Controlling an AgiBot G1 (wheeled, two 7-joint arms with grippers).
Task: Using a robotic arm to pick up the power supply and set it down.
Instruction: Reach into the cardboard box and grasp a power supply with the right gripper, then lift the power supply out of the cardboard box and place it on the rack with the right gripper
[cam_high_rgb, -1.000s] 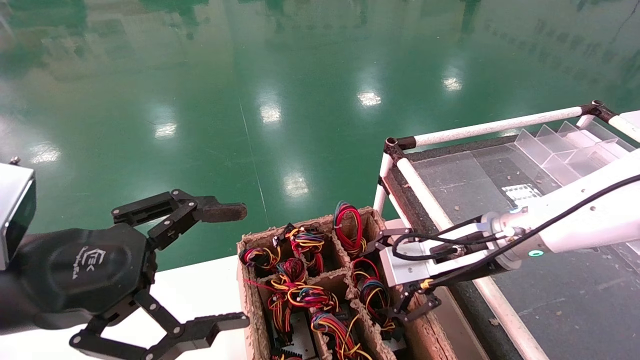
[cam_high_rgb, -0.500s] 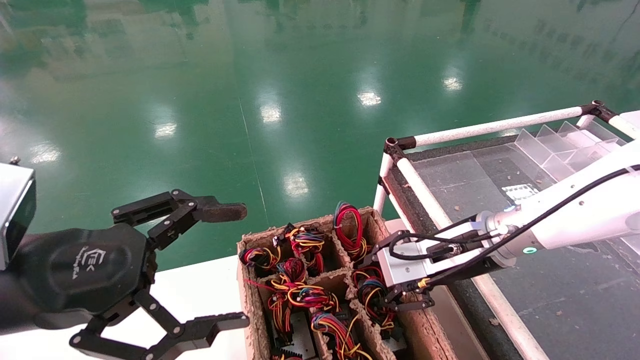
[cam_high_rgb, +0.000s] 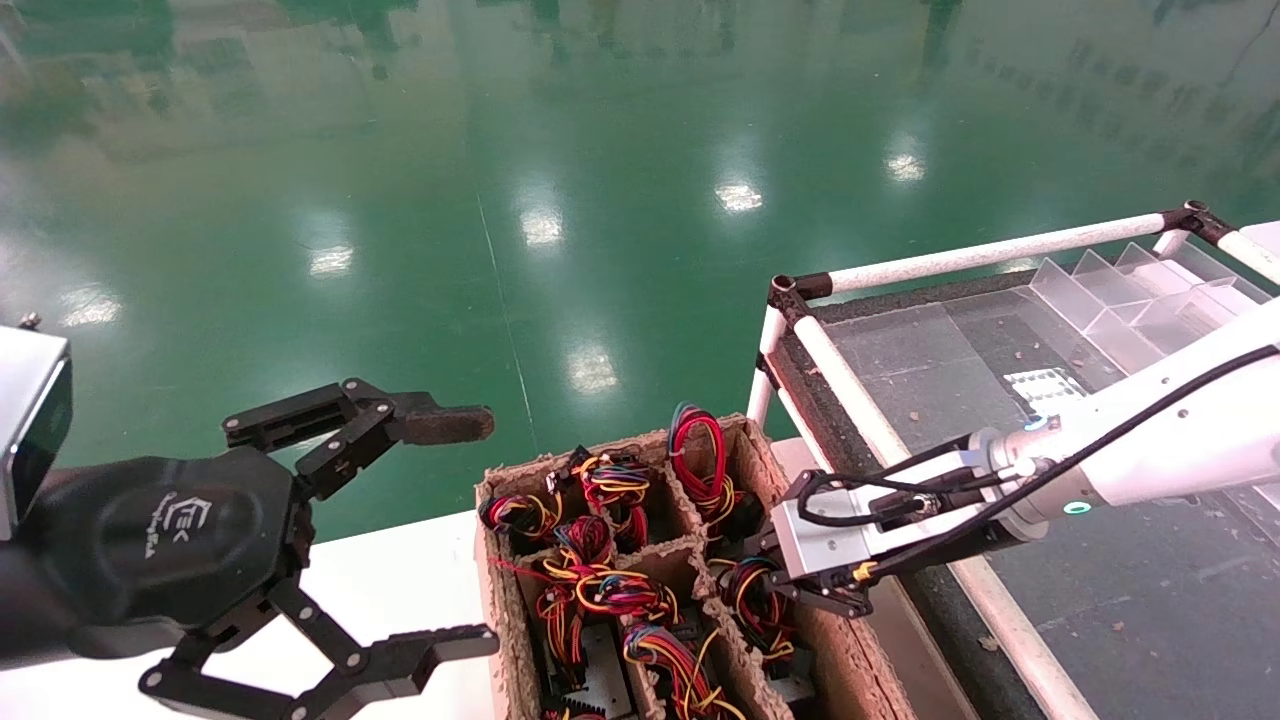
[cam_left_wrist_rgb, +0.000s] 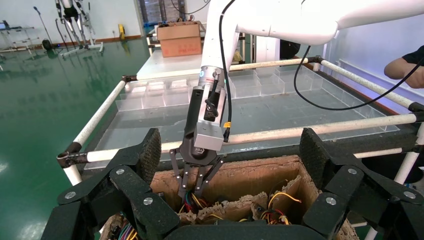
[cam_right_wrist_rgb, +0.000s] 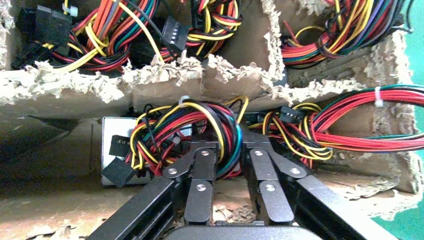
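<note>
The robotic arm (cam_high_rgb: 1180, 430) reaches from the right into the far right row of a brown cardboard divider box (cam_high_rgb: 487, 492). My right gripper (cam_high_rgb: 775, 605) is down inside a compartment. In the right wrist view its fingers (cam_right_wrist_rgb: 202, 165) are shut round the looped red, yellow, black and blue wire bundle (cam_right_wrist_rgb: 200, 122) of the power supply (cam_right_wrist_rgb: 111, 142), whose grey metal body lies under the wires. The left wrist view shows the right gripper (cam_left_wrist_rgb: 192, 186) dipping into the box. My left gripper (cam_high_rgb: 470, 530) hangs open to the box's left, holding nothing.
Other compartments hold several more wire bundles (cam_high_rgb: 600, 590). A white-pipe-framed table (cam_high_rgb: 860, 400) with a dark mat and clear acrylic dividers (cam_high_rgb: 1110, 300) stands on the right. A white tabletop (cam_high_rgb: 400, 570) lies under the box. A person's arm (cam_left_wrist_rgb: 405, 67) shows far off.
The right gripper has dropped lower into the compartment and its fingers have closed from spread to shut on the wire bundle. The left arm has not moved.
</note>
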